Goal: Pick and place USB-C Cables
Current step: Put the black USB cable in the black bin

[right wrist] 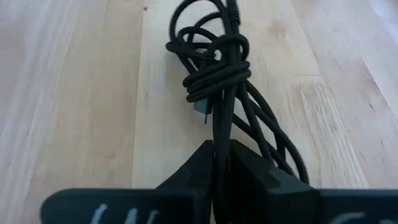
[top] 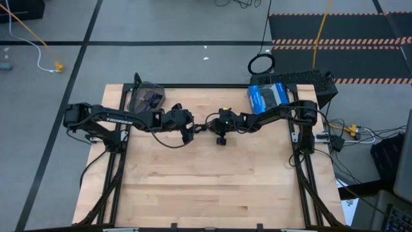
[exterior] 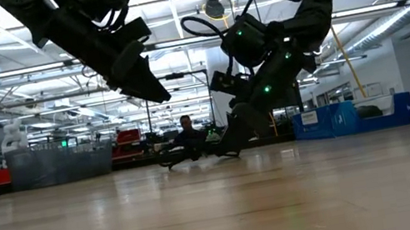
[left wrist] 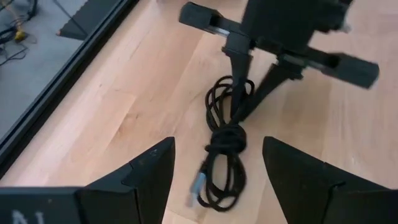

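Wooden table [top: 212, 187]: right hand [right wrist: 219, 163] pinches knotted black cable [right wrist: 214, 68].

A cable bundle [left wrist: 225, 146] lies mid-table [top: 206, 193], between the left gripper [left wrist: 214, 168] and right gripper [right wrist: 221, 162].

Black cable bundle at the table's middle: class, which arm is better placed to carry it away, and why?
The right. Its right hand is already shut on the black cable bundle, fingers pinching the strands. The left hand is open, above the same bundle and apart from it, so it would first have to grasp.
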